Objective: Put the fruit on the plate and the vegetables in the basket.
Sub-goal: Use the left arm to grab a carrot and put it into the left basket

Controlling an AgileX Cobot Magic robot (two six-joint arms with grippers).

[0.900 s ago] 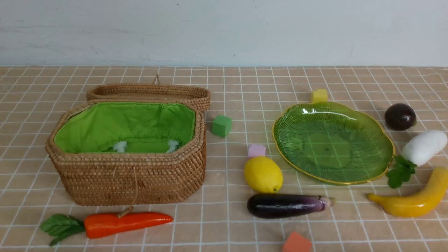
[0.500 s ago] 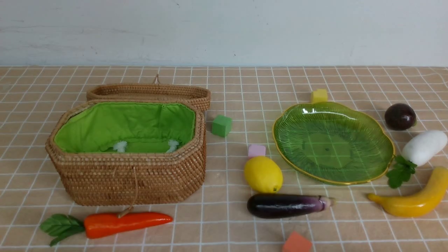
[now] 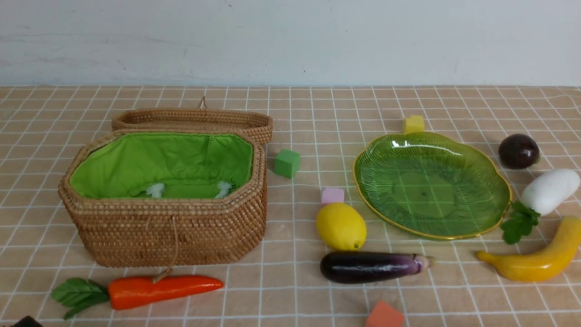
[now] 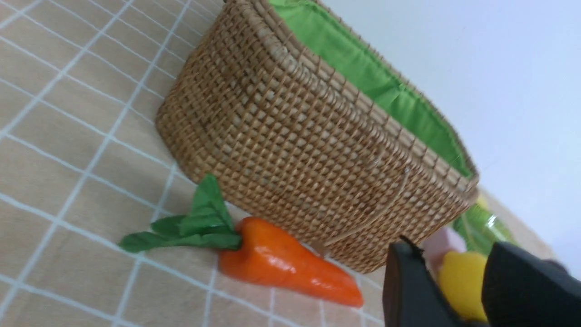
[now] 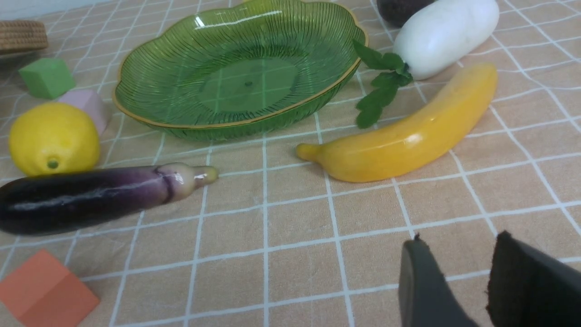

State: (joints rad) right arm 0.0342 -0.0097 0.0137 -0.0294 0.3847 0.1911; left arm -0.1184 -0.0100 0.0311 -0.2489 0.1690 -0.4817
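Left jaws [image 4: 447, 272]: parted, nothing between them, standing near the carrot [image 3: 163, 290] in the wrist view; only a dark tip shows at the front view's near left corner. Carrot lies lengthwise in front of the basket [image 3: 172, 236], leaves to the left, basket's cord loop resting over it. Could snag on a lift.

Basket: open side up, lid [image 3: 263, 134] folded back behind it, so the green lining [image 3: 159, 159] is reachable from above. No vegetable visible inside; the near wall hides part of the floor.

Green cube [image 3: 287, 163] right of basket, pink cube [image 3: 332, 195] just behind the lemon [image 3: 341, 226]. Lemon sits right behind the eggplant [image 3: 372, 267], which lies crosswise; tight spot, the pair could nudge each other. Orange cube [image 3: 385, 314] in front of eggplant.

Plate [image 3: 424, 195]: flat, bare, yellow cube [image 3: 413, 124] at its back rim. Fruit still to load.

Right jaws [image 5: 454, 272]: parted, holding nothing, on the near side of the banana [image 3: 535, 263]. Radish [image 3: 551, 191] is behind banana, leaves by the plate rim; dark maroon fruit [image 3: 519, 151] behind radish. Radish probably needs a cross-table move or handover, basket being at far left.

Surface: table [image 3: 290, 295] under a tan cloth with white grid lines, slightly creased. Behind: plain pale wall [image 3: 290, 41], faint scuffs at left.
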